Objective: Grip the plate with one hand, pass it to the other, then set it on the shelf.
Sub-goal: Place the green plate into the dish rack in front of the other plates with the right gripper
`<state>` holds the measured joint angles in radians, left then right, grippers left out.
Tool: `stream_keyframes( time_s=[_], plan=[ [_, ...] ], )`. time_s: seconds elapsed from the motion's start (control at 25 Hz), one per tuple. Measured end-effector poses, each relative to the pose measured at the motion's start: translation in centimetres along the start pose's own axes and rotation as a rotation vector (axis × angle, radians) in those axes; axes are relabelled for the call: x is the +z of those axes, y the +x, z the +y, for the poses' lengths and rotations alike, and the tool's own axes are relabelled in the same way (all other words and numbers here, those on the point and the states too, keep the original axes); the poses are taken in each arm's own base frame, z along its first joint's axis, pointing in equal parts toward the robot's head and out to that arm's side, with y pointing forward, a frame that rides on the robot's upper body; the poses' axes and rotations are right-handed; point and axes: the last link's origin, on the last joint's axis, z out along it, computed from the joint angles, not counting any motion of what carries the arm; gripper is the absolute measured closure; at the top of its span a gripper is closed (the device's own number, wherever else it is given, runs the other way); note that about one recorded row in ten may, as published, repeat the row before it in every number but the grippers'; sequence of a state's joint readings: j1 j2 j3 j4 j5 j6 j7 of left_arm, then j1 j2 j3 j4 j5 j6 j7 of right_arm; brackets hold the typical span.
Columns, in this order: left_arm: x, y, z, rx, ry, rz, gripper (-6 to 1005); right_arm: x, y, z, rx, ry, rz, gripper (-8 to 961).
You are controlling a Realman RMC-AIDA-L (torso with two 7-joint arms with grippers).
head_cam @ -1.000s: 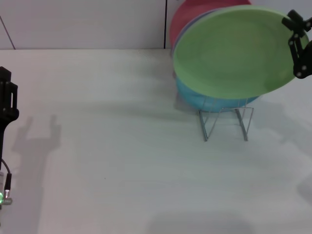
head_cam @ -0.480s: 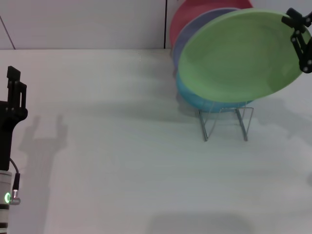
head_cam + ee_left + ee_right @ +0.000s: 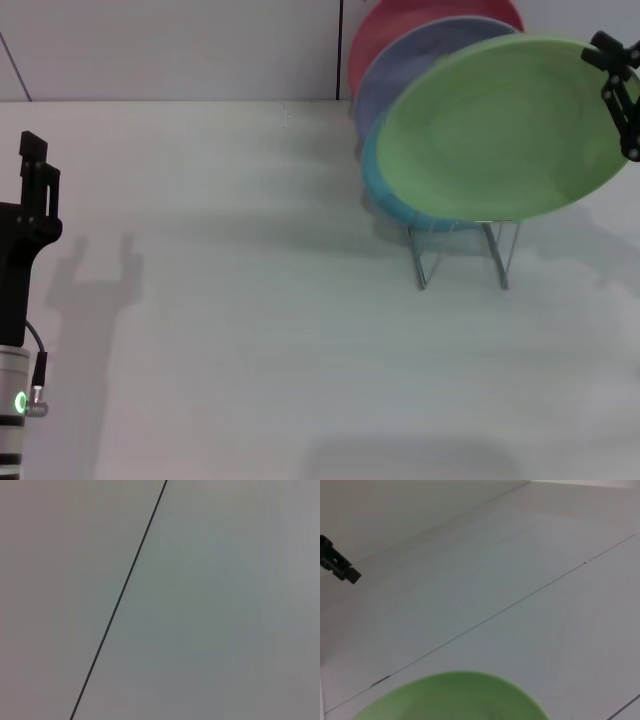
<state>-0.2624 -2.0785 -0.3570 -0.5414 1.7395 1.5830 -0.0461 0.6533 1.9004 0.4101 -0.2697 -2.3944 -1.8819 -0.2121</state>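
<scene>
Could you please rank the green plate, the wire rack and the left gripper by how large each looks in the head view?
1. Green plate, held by the right gripper.
2. Left gripper.
3. Wire rack, partly hidden behind plates, so unsure.

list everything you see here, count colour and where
plate: 1, light green, held tilted at its right edge above the rack
other plates: 3, turquoise-blue, lavender, red, stacked behind the green one
shelf: 1, silver wire, on the table below the plates
table: 1, white, across the view
right gripper: 1, black, on the green plate's right rim
left gripper: 1, black, upright at the table's left edge, away from the plates
</scene>
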Motion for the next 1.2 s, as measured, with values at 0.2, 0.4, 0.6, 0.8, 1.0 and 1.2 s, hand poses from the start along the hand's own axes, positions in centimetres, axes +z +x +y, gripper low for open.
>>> stream_keyframes(
  time_s=[0.2,0.4,0.6,0.8,1.0,1.2],
  plan=[
    [0.0,-0.1,0.2,-0.004,-0.008,-0.004,426,0.0,-0.1,0.3,-0.001,-0.001,0.000,919],
    [-0.1,-0.1,0.2,-0.005,-0.011,-0.007,426,0.1,0.1,0.5,-0.006,-0.004,0.014,916],
    [-0.2,-0.1,0.3,-0.007,-0.011,-0.009,426,0.2,0.1,0.9,-0.020,-0.003,0.020,913],
    [-0.2,-0.1,0.4,-0.011,-0.016,-0.009,426,0.3,0.0,1.2,-0.024,-0.007,0.019,910],
    [-0.2,-0.2,0.5,-0.012,-0.019,-0.010,426,0.4,0.1,1.6,-0.042,-0.006,0.039,907],
    [-0.2,-0.1,0.6,-0.018,-0.018,-0.008,426,0.5,0.2,1.9,-0.047,-0.009,0.052,904]
  ],
)
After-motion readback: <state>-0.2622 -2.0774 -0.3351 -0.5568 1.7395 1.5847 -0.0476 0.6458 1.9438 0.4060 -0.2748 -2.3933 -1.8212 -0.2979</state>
